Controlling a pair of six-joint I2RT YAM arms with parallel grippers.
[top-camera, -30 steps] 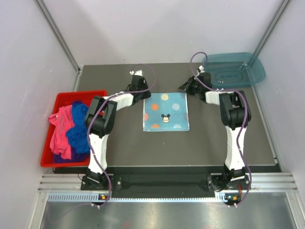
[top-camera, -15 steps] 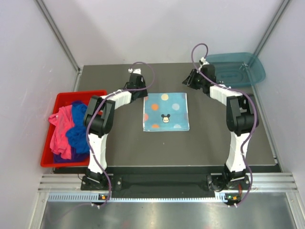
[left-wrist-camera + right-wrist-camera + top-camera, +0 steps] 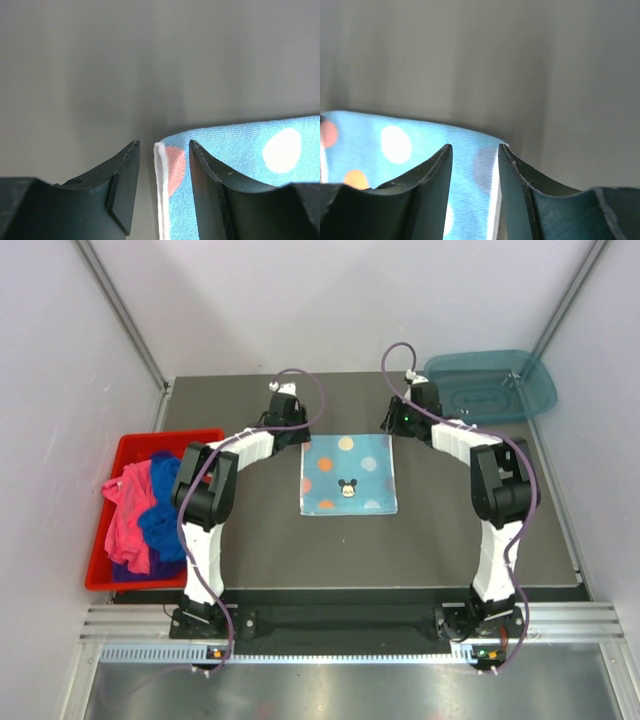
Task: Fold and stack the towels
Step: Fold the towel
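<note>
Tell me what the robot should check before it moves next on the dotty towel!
1. Dotted towel lies flat on the table: ok.
2. Left gripper jaws apart above the towel's far left corner: ok.
3. Right gripper jaws apart above its far right corner: ok.
4. Both low enough to pinch the cloth: cannot tell.
5. Other towels sit in the red bin, away from both grippers: ok.

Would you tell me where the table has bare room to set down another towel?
Bare table lies between the dotted towel and the arm bases, and right of that towel, nearer than the teal tray. Crowded: the towel's far corners, where the left gripper and right gripper stand open, and the heaped red bin.
</note>
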